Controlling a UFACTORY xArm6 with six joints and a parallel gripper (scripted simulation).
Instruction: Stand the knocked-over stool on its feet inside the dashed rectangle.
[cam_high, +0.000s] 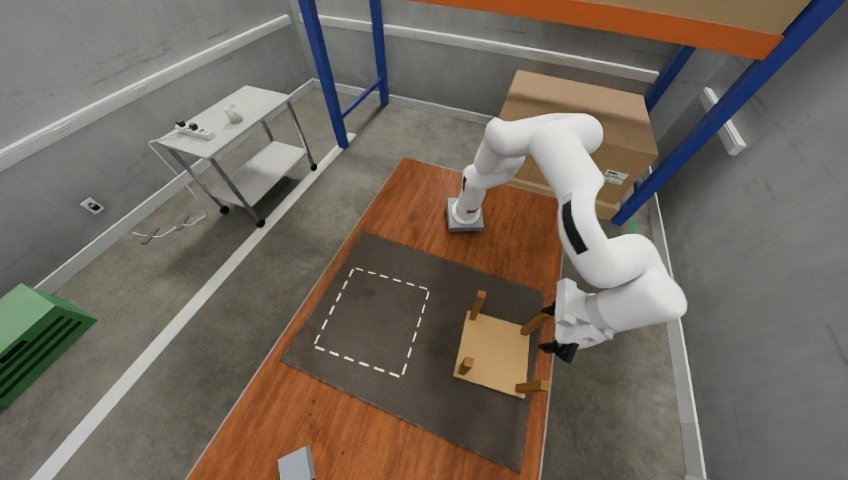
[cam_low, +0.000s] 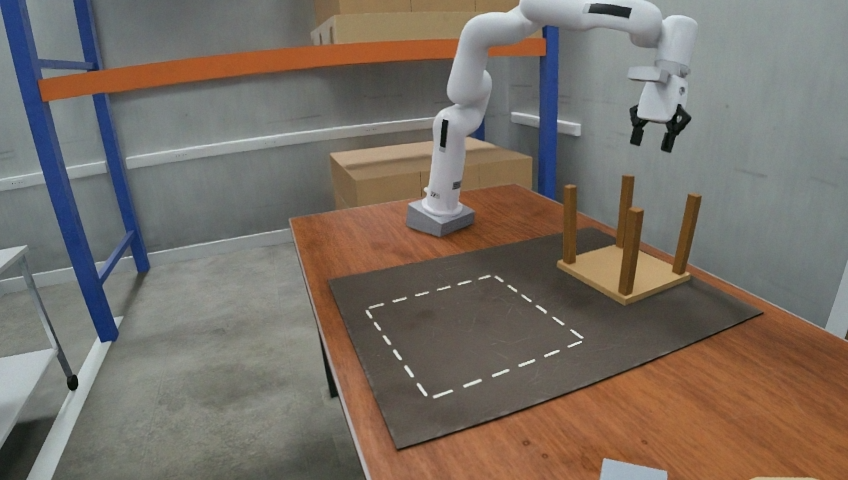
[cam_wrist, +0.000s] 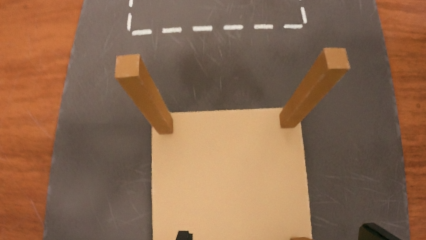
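Observation:
The stool (cam_high: 493, 350) (cam_low: 604, 270) (cam_wrist: 227, 170) lies upside down on the right part of the dark mat (cam_high: 464, 422) (cam_low: 404, 422) (cam_wrist: 100, 165). Its pale square seat is flat on the mat and its four brown legs point up. The dashed rectangle (cam_high: 319, 347) (cam_low: 443, 394) (cam_wrist: 202, 28) is on the mat's left part, apart from the stool. My gripper (cam_high: 546, 330) (cam_low: 652, 145) (cam_wrist: 278, 234) is open and empty, fingers down, above the leg tops on the stool's far side from the rectangle. In the wrist view only the fingertips show, and the two nearer legs are mostly cut off.
A grey block (cam_high: 295, 463) (cam_low: 633, 471) lies on the wooden table (cam_high: 333, 422) (cam_low: 523, 452) (cam_wrist: 30, 100) off the mat, at the near end. My arm's grey base (cam_high: 465, 226) (cam_low: 440, 223) stands at the table's far end. Cardboard boxes (cam_high: 577, 107) (cam_low: 380, 184) and a blue and orange rack are behind it.

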